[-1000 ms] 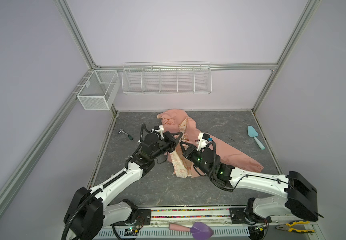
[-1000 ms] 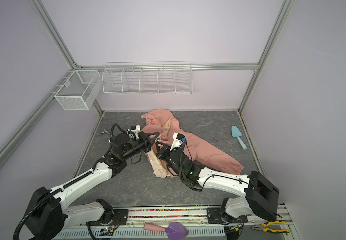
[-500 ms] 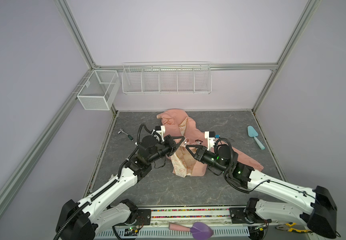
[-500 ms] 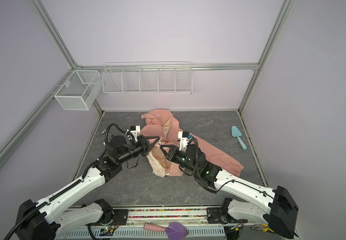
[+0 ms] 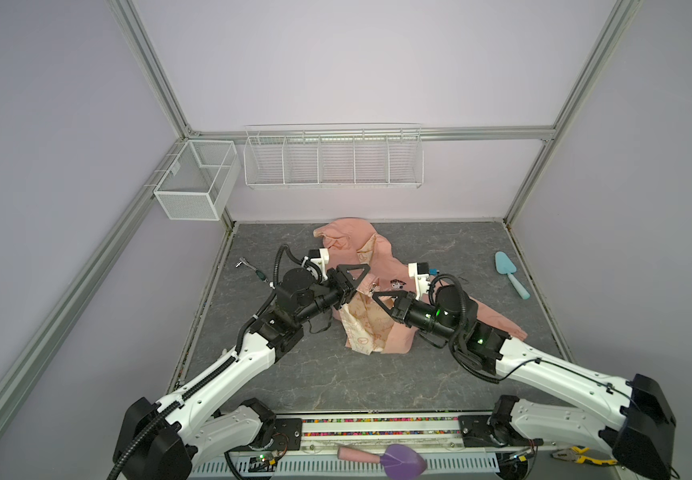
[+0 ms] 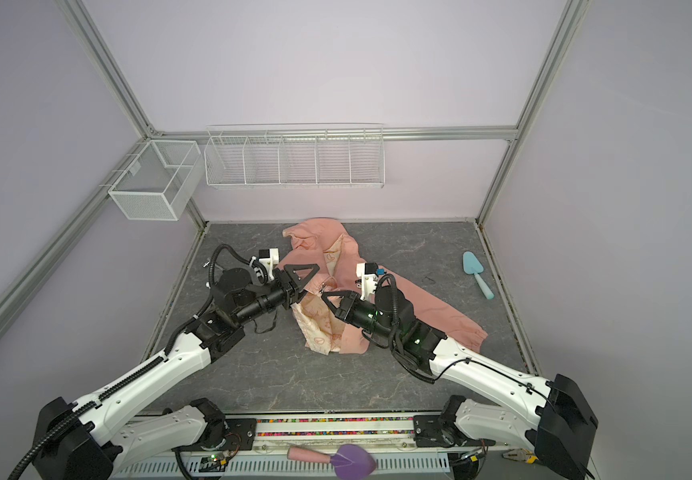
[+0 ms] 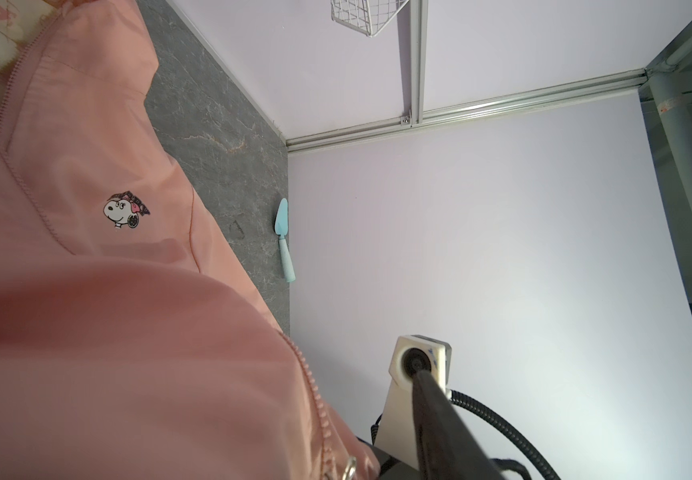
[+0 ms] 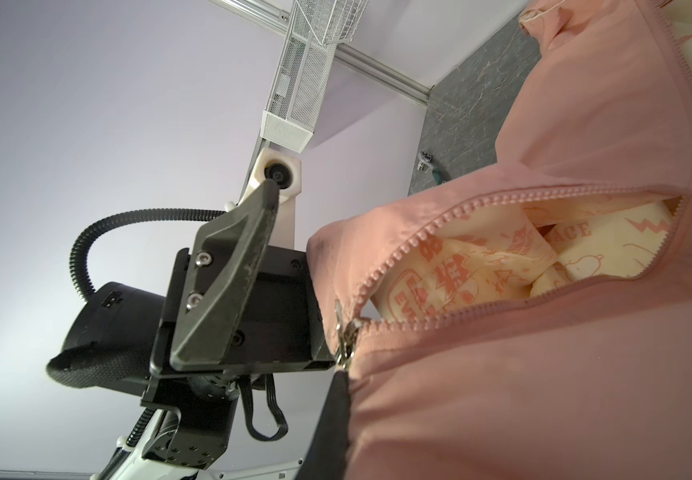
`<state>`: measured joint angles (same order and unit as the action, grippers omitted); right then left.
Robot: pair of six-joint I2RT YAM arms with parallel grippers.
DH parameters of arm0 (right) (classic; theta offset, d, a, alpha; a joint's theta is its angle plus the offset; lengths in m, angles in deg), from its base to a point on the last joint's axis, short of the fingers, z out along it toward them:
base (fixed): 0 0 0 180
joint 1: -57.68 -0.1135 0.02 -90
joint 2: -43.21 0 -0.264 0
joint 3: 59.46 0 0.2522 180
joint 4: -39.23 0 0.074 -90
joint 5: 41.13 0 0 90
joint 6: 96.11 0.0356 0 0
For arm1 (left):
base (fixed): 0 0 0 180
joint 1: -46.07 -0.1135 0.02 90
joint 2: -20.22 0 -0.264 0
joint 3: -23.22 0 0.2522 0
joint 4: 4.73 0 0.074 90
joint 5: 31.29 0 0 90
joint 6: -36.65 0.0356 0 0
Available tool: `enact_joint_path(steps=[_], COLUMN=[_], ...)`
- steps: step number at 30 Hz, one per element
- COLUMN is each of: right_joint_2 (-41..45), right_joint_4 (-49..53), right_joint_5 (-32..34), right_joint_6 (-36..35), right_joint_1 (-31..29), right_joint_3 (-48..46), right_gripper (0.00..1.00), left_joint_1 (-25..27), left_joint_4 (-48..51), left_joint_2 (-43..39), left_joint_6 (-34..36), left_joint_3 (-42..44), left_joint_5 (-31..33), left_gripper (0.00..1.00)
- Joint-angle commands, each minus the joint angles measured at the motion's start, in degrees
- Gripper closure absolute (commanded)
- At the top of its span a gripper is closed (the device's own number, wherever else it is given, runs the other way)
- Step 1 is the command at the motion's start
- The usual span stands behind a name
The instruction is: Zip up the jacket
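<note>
Grey marbled table (image 5: 336,374). White wire rack (image 5: 333,156) upper centre on the back wall, white mesh basket (image 5: 194,183) to its left. Light blue trowel (image 5: 509,272) at the table's right edge, a small dark loop (image 6: 429,277) left of it. Small wrench (image 5: 248,268) centre-left. Bottom edge: purple scoop (image 5: 390,457) with pink handle; yellow-handled pliers (image 5: 572,455) lower right.

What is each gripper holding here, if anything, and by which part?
The right gripper pinches the jacket at its front edge, right by the zipper slider. The left gripper stands open beside the fabric, apparently holding nothing.
</note>
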<state>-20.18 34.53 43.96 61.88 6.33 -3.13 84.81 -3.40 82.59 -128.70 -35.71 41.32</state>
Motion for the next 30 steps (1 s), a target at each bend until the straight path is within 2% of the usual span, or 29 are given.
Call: enact_joint_path(steps=[1,7,24,25,27,30], right_joint_2=[-0.24,-1.66,-2.21,-2.28,-2.49,-2.96], right_joint_4=[-2.86,-4.13,-4.04,-4.12,-4.3,-4.49], right_joint_5=[-1.51,-2.31,-2.74,-2.82,-3.0,-3.27], right_joint_6=[1.95,2.5,2.41,2.41,2.5,2.63], right_joint_1=[0.96,2.19,2.92,2.91,2.91,2.88], right_joint_3=[-0.55,0.38,1.03,0.94,0.94,0.94], right_gripper=[0.94,0.94,0.94,0.94,0.94,0.94], left_joint_1=[1.27,3.86,3.97,3.97,3.97,3.97], left_joint_4=[-2.98,-3.22,-7.98,-8.58,-9.94,-11.14], left_joint_2=[-0.32,-0.61,-0.07,0.13,0.69,1.25], left_joint_6=[-1.89,-3.34,-6.45,-6.77,-7.22,-7.59], left_joint_3=[0.38,1.85,5.43,5.51,5.62,5.66], left_joint_5=[1.51,2.53,3.19,2.99,2.53,2.07], left_gripper=[0.52,0.51,0.52,0.54,0.67,0.79])
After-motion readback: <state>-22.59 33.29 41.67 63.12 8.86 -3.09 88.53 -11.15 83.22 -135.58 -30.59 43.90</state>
